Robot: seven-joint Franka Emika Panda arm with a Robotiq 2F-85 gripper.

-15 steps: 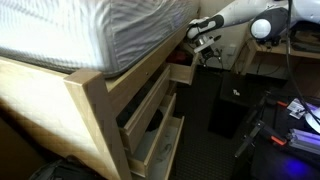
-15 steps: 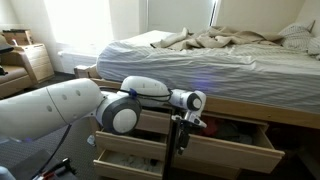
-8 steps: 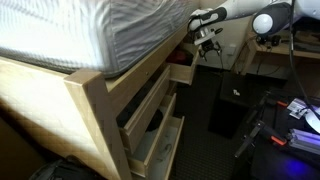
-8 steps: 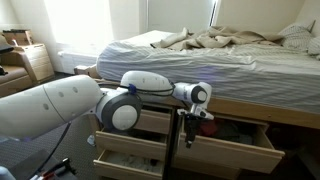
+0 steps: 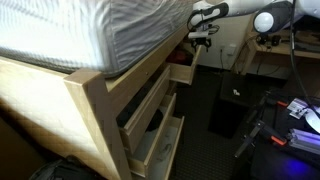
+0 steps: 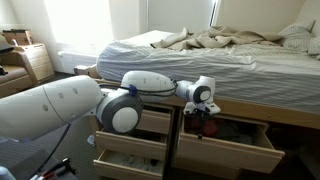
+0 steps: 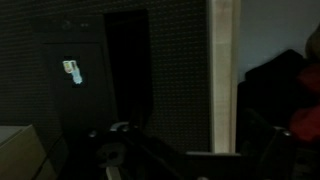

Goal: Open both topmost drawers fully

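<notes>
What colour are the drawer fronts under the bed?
Pale natural wood, plain with no pattern. The drawer fronts show best in an exterior view.

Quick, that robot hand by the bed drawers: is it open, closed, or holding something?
Hand: open; it is holding nothing.

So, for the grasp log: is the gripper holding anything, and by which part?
Nothing visibly: the gripper hangs above the part-open topmost drawer, seemingly apart from it; jaws open.

Exterior views share the topmost drawers: lengthwise from the bed corner, and square-on. Wrist view close, dim.
</notes>
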